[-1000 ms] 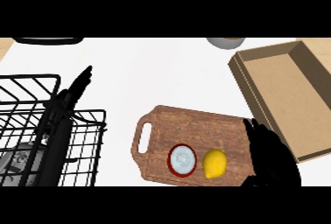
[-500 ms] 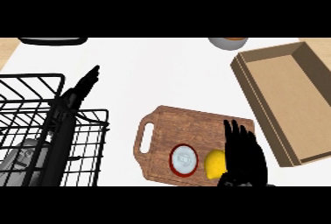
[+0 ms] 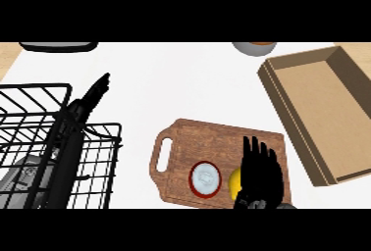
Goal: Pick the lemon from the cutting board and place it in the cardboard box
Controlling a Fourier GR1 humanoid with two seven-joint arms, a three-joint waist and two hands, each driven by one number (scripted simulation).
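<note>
On the cutting board [image 3: 217,147], near right | right hand [image 3: 259,171] fingers straight over lemon [image 3: 235,181] | curl round it before lifting toward cardboard box [image 3: 326,108] | left hand [image 3: 94,93] open, resting far left

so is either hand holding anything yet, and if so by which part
Nothing is held. The right hand lies over the lemon with straight fingers, covering its right side. The left hand is open above the wire rack.

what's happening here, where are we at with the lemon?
The right hand is over the lemon on the cutting board, fingers straight, covering most of it; no grasp shows yet. A small round red-rimmed object lies beside the lemon. The cardboard box sits to the right with nothing showing inside. The left hand is up over the black wire rack, not involved.
</note>
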